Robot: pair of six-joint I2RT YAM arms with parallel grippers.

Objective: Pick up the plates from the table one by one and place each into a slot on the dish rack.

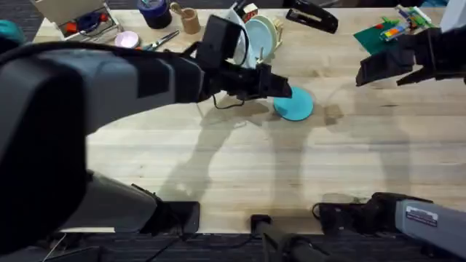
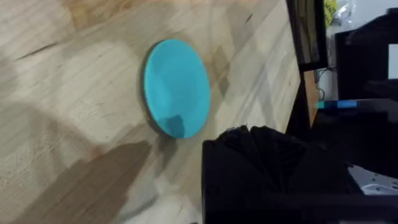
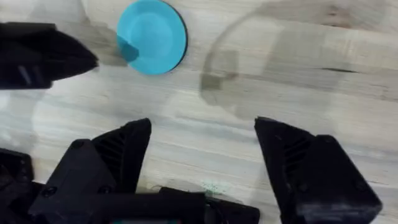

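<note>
Teal plate (image 1: 295, 104) lies flat mid-table (image 1: 218, 160), toward the far edge. The left gripper (image 1: 280, 89) is at its rim, jaws shut; a shallow pinch may slip. Right gripper (image 3: 202, 162) is spread, empty.

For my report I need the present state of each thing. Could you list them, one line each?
Teal plate: flat on the table, not held.
Dish rack: holds a pale plate on edge in a slot.
Left tool: at the teal plate's edge, shut.
Right tool: open, holds nothing, above bare table.

A teal plate (image 1: 294, 104) lies on the light, plank-grained wood table (image 1: 218, 153).
</note>
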